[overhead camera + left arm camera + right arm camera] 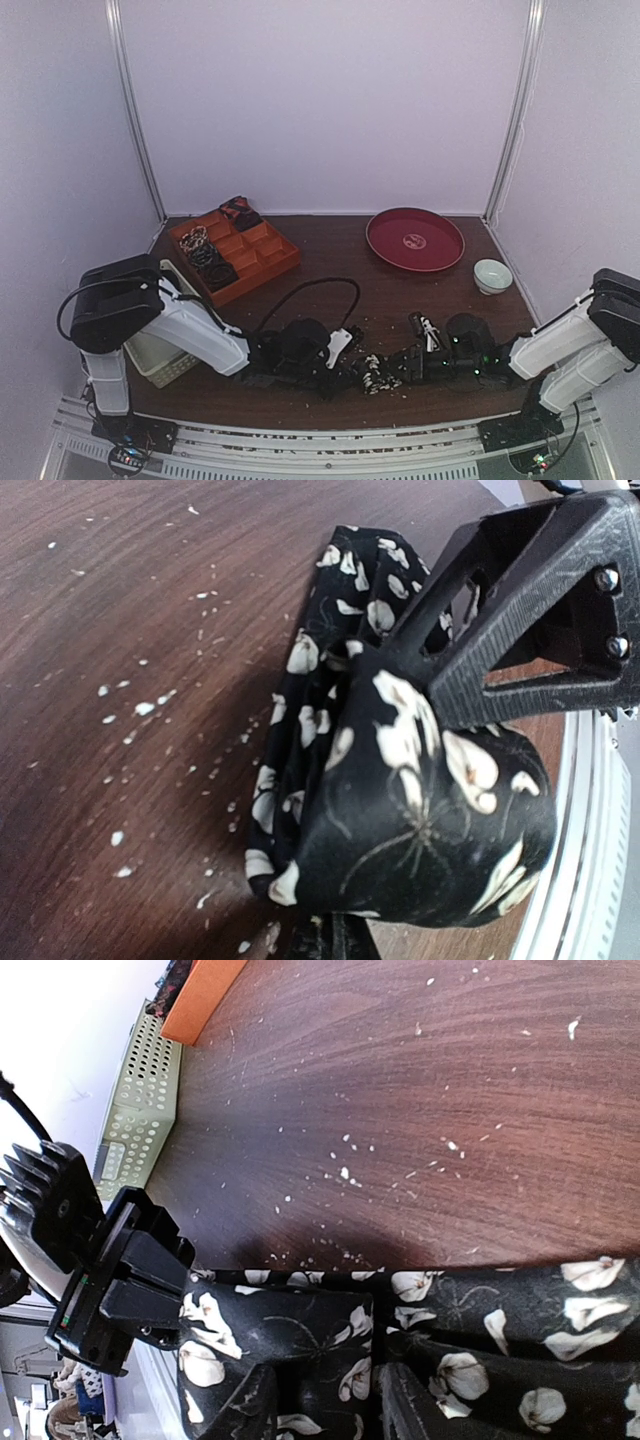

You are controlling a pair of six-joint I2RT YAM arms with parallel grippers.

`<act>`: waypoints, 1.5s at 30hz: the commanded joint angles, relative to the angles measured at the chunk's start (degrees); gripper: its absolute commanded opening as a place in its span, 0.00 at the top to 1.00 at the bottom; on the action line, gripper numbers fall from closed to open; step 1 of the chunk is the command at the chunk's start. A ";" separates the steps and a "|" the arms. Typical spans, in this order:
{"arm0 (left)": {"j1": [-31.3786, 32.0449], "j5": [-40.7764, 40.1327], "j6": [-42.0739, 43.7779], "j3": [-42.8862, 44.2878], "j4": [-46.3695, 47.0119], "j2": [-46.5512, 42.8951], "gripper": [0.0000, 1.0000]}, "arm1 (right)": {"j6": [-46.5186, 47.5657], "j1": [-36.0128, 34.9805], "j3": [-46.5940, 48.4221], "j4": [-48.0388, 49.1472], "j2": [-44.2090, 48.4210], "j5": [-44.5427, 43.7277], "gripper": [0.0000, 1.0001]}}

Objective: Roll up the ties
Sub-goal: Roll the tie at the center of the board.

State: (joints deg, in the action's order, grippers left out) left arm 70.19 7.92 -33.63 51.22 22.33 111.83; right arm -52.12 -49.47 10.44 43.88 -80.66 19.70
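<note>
- At the near edge of the dark brown wooden table (330,260), the black soft fabric tie with white flowers (377,376) lies half bunched between the two grippers
- The left gripper (343,372) is clamped tight on the bunched end; the right gripper (320,1400) pinches a fold just beside it
- Risk: opposed pulling could tug the coil loose, or slide it over the white edge rail (590,820) close by
- Hidden: the left fingertips are buried in cloth, the turns cannot be counted, and the tie's tail runs out of the right wrist view

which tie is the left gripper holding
The black white-flowered tie bunched around the left gripper at the near edge; the others are coils at the orange tray.
</note>
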 commanded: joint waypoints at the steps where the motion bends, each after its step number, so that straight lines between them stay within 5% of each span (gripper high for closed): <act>1: -0.01 2.61 -1.06 2.21 4.77 1.54 0.98 | 1.69 0.46 -1.51 -4.92 1.49 -2.44 0.63; 18: -0.06 3.25 -0.21 6.44 2.25 1.53 0.97 | 7.13 0.60 -0.62 -11.07 8.89 -3.09 0.63; 36: 0.12 -2.47 -3.90 -1.01 -5.08 -11.49 0.96 | 0.70 -6.39 6.08 -4.04 -1.96 -2.28 0.66; 45: 0.47 0.45 -3.80 0.90 -4.21 -7.02 0.95 | 1.98 -6.49 7.12 -5.71 -3.13 -3.32 0.67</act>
State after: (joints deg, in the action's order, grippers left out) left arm 70.24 7.18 -37.08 50.15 14.57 102.19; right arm -50.81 -55.29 16.25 38.13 -83.74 16.84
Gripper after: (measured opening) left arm 0.047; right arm 0.331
